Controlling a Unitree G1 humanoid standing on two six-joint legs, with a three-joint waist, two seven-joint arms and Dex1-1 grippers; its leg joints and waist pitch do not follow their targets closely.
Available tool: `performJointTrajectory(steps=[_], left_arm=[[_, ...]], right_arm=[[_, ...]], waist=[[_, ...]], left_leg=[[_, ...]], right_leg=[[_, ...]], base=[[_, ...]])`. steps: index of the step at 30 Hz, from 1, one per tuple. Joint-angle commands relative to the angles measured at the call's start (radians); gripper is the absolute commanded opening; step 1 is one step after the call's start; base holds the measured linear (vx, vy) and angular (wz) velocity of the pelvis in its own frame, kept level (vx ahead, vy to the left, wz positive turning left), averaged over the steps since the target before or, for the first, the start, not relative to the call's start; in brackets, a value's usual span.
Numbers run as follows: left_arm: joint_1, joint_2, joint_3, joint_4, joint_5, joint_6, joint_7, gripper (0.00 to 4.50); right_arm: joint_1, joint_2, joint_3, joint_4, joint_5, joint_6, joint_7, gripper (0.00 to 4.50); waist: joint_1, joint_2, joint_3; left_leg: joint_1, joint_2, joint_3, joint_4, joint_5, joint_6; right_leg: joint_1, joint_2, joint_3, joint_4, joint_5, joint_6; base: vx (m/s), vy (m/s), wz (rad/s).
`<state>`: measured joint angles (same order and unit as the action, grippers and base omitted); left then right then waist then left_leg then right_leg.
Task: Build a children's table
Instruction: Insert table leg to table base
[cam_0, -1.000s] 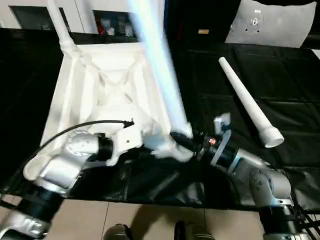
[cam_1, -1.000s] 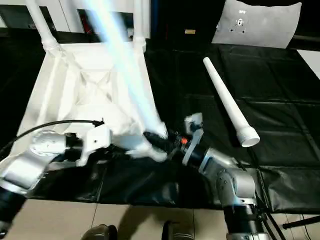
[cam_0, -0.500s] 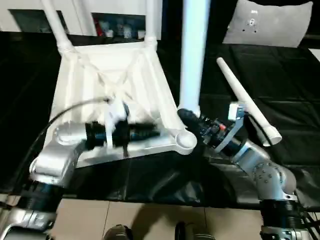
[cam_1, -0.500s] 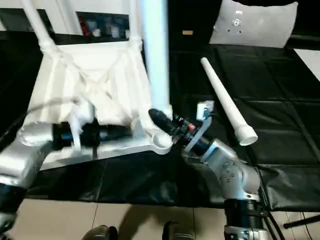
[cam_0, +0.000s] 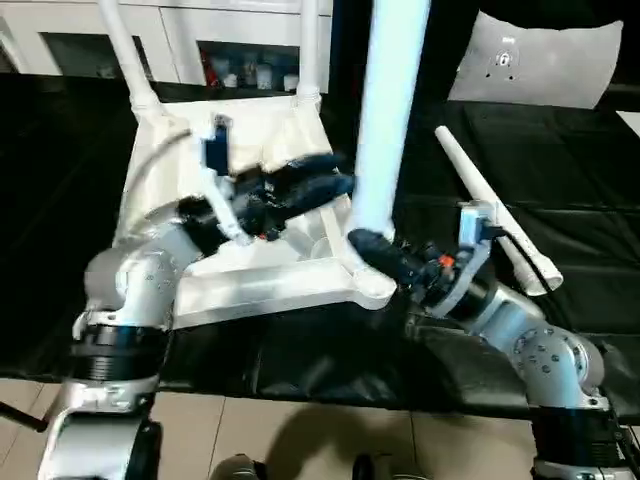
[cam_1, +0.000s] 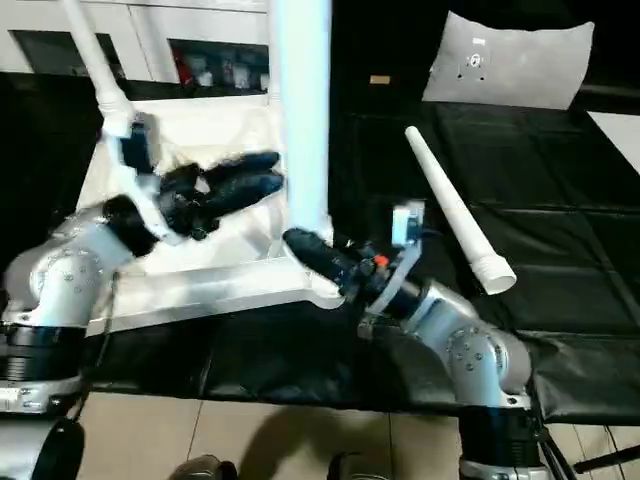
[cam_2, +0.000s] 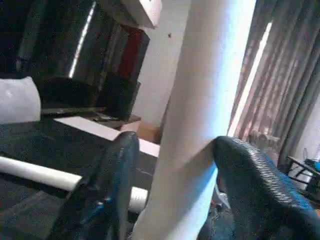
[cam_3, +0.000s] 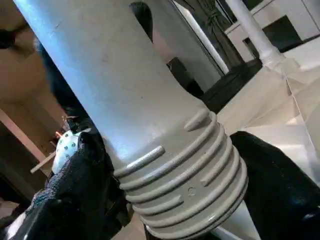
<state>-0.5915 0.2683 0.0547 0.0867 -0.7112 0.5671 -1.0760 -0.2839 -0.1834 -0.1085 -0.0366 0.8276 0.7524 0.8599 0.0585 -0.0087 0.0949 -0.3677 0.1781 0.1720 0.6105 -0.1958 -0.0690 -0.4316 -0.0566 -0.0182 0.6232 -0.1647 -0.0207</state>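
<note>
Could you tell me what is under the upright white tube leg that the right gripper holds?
The upside-down white plastic tabletop's near round corner socket lies below it. The right gripper covers the leg's end.

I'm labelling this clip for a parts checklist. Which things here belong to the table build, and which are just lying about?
Belonging to the job:
- white plastic square table top, ribbed underside up
- two white tube legs standing in its far corners
- upright white tube leg held in the right pincer
- loose white tapered leg lying on the black mat

Lying about:
- grey cushion-like pad behind
- white cabinets behind
</note>
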Motion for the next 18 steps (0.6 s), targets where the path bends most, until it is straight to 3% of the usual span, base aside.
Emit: performJointTrajectory(steps=[1,8,14,18], left_arm=[[-0.012,-0.003,-0.034,-0.002,0.033,-0.018,0.02,3.16],[0.003,-0.021,-0.05,-0.015,0.054,-0.031,0.039,3.56],[0.011,-0.012,-0.069,-0.026,0.064,-0.038,0.026,3.56],[0.026,0.015,-0.084,-0.042,0.03,0.038,-0.001,3.56]], right_arm=[[0.001,-0.014,0.015,-0.034,-0.001,0.006,0.014,3.3],[0.009,-0.025,0.04,-0.02,-0.025,0.0,0.006,3.3],[-0.001,-0.033,0.057,0.0,-0.052,0.001,-0.014,3.29],[-0.009,-0.039,0.061,0.02,-0.075,-0.006,-0.032,3.29]], waist=[[0.003,0.007,-0.097],[0.003,0.003,-0.101],[0.003,0.006,-0.101],[0.002,0.006,-0.102]], left_leg=[[0.002,0.026,-0.004,-0.062,-0.1,0.017],[-0.003,0.023,-0.004,-0.06,-0.092,0.023],[0.0,0.024,-0.004,-0.06,-0.097,0.021],[-0.001,0.023,-0.004,-0.06,-0.094,0.019]], right_leg=[[0.076,-0.055,0.03,-0.077,-0.227,-0.191],[0.078,-0.054,0.029,-0.079,-0.244,-0.173],[0.073,-0.053,0.028,-0.081,-0.256,-0.166],[0.073,-0.053,0.028,-0.078,-0.251,-0.171]], base=[[0.0,0.0,0.0],[0.0,0.0,0.0],[0.0,0.0,0.0],[0.0,0.0,0.0]])
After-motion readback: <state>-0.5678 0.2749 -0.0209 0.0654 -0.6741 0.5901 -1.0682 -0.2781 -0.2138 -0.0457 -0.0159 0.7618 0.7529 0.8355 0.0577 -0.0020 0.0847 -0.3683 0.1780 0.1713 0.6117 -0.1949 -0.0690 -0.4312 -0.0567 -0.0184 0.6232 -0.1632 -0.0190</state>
